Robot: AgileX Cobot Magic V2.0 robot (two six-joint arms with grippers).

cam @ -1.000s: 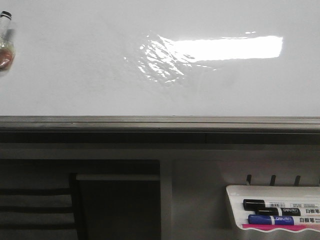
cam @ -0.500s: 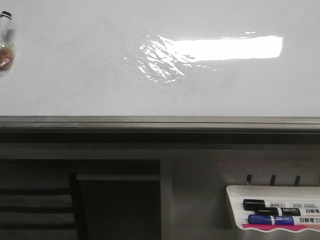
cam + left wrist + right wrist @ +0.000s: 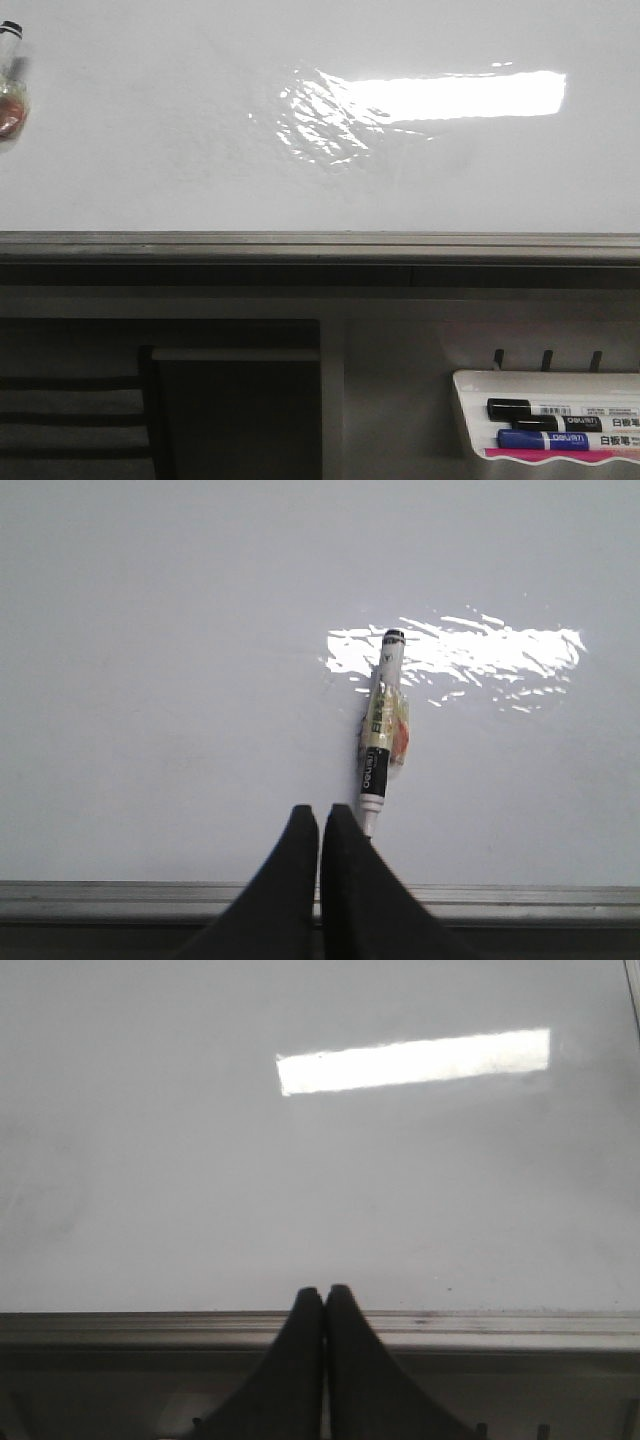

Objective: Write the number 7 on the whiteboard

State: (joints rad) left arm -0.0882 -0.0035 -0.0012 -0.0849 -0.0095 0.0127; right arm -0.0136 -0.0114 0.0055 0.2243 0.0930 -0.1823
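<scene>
The whiteboard (image 3: 200,120) fills the upper front view, glossy white with a bright light reflection and a grey bottom rail (image 3: 320,245). No number 7 shows on it in any view. A marker (image 3: 10,85) with a pale label clings to the board at the far left; it also shows in the left wrist view (image 3: 382,720). My left gripper (image 3: 320,815) is shut and empty, its tips just beside that marker's lower end. My right gripper (image 3: 324,1295) is shut and empty, in front of the board's rail (image 3: 500,1328). Neither gripper shows in the front view.
A small white marker tray (image 3: 470,400) hangs below the rail at the lower right, holding two black markers (image 3: 540,409) and a blue marker (image 3: 560,440). A dark opening with a white bar (image 3: 235,355) lies below the rail at the left.
</scene>
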